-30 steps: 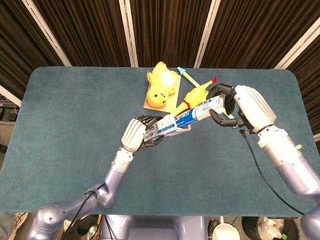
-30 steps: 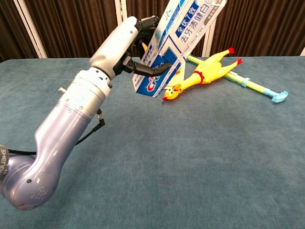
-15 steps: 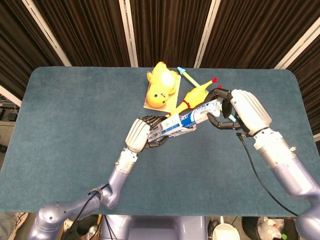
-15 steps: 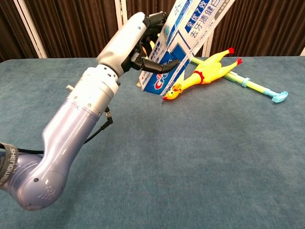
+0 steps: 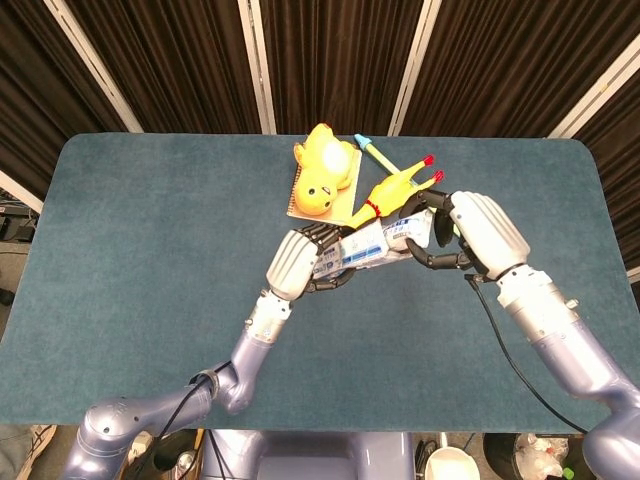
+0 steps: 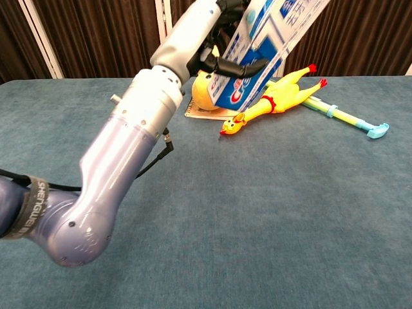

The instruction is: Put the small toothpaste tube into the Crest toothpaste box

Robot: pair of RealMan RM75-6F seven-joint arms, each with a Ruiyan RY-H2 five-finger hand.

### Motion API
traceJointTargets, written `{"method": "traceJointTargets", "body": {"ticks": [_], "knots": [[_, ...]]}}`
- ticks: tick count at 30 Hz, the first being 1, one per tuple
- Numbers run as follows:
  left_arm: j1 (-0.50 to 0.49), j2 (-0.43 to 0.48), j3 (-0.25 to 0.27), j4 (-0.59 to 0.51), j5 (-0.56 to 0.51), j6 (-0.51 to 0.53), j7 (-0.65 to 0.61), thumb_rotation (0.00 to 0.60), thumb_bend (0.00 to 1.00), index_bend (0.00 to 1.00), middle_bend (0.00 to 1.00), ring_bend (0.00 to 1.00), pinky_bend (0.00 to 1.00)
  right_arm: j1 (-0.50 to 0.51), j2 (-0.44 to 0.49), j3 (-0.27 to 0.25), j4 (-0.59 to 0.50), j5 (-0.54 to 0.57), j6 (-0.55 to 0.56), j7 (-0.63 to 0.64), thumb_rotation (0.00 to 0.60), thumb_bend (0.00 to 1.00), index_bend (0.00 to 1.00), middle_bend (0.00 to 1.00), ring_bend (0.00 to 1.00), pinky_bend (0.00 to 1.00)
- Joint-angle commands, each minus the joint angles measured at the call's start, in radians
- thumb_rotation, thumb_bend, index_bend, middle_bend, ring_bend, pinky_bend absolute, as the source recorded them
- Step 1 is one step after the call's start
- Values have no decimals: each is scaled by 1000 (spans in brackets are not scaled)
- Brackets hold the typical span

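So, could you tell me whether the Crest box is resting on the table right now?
No, the left hand holds the Crest box tilted in the air, clear of the table.

I see a table (image 5: 140, 250) covered in teal felt, and behind it dark brown curtains (image 5: 330, 60) crossed by pale slanted poles (image 5: 258, 60).

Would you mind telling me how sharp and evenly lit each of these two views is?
Head view: even overhead light, soft shadows, everything sharp except the blurred Crest toothpaste box between the left hand and right hand. Chest view: the box runs off the top edge, the near left arm fills the frame, and the rubber chicken stays crisp.
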Motion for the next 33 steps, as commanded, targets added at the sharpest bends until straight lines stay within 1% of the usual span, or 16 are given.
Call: {"method": "traceJointTargets", "body": {"ticks": [1, 2, 3, 5, 6, 8, 10, 11, 13, 17, 20, 21, 29, 33], "knots": [[-4, -4, -5, -1, -3, 5, -3, 600, 435, 313, 494, 480, 545, -4, -3, -9, 13, -31, -11, -5, 600, 785, 659, 655, 511, 557], [-5, -4, -6, -1, -4, 7, -6, 600, 435, 313, 494, 480, 545, -6, -3, -12, 18, -40, -15, -6, 600, 743, 574, 590, 448, 513], [-5, -5, -7, -1, -3, 11, -10, 600, 436, 312, 493, 479, 545, -7, -3, -15, 23, -49, -18, -7, 600, 705, 512, 540, 401, 478], [-6, -6, -10, -2, -2, 21, -24, 600, 439, 310, 490, 475, 545, -9, -4, -20, 33, -72, -28, -7, 600, 601, 322, 384, 257, 361], [-6, -6, -9, -1, 1, 27, -32, 600, 440, 308, 488, 473, 545, -9, -2, -23, 38, -83, -36, -8, 600, 577, 260, 336, 215, 326], [-7, -6, -3, 7, 11, 39, -49, 600, 442, 305, 485, 470, 545, -10, 3, -31, 51, -108, -47, -19, 600, 527, 96, 208, 106, 232], [-7, -6, 4, 18, 20, 47, -61, 600, 442, 304, 484, 469, 545, -9, 3, -42, 69, -138, -48, -51, 600, 494, 15, 121, 32, 170], [-7, -7, 6, 22, 20, 49, -64, 600, 442, 303, 483, 468, 545, -9, 2, -45, 74, -147, -46, -61, 600, 475, 1, 82, 10, 140], [-4, -8, 6, 27, 17, 52, -70, 600, 442, 301, 480, 465, 544, -8, -2, -51, 83, -159, -42, -77, 600, 437, 0, 39, 0, 102], [1, -8, 5, 31, 12, 55, -78, 600, 442, 300, 478, 465, 545, -5, -5, -51, 91, -156, -38, -76, 600, 374, 0, 2, 0, 67], [7, -5, 6, 31, 10, 64, -88, 600, 443, 299, 478, 465, 544, -5, -8, -47, 101, -152, -22, -77, 600, 350, 0, 0, 0, 67], [9, -4, 6, 32, 10, 68, -91, 600, 443, 298, 478, 465, 544, -17, -5, -54, 76, -160, -7, -87, 600, 348, 0, 0, 0, 67], [26, 0, 9, 26, 24, 124, -142, 600, 445, 294, 474, 461, 544, -38, -28, -59, 74, -163, 73, -115, 600, 348, 0, 0, 0, 67], [44, 4, 22, 17, 35, 152, -159, 600, 446, 292, 472, 458, 545, -48, -43, -60, 90, -161, 120, -141, 600, 348, 0, 0, 0, 67]]}}
